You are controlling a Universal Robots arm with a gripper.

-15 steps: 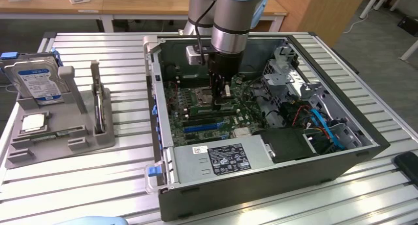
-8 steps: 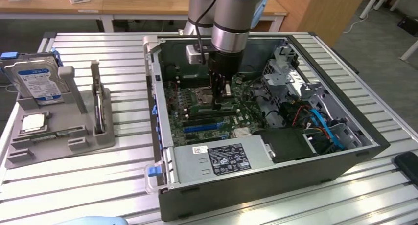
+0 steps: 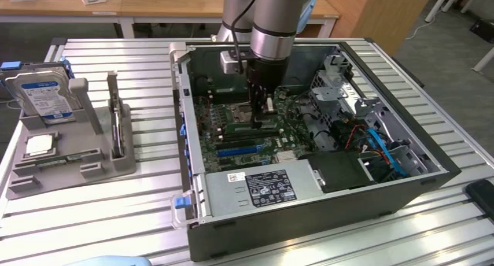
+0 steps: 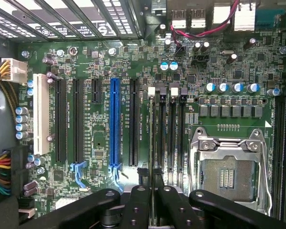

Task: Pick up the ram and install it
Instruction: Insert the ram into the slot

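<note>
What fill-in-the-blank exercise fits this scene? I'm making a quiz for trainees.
The end effector holds the ram inside the open computer ___.
The hard drive stands on the exterior view's ___.
The processor socket on the motherboard is ___.
Missing: case; left; empty.

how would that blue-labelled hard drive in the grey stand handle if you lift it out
The hard drive looks like a rigid metal block, so probably stiff and heavy for its size. Its smooth casing might slip. It stands on edge in the grey stand, so it may tip once freed.
</note>
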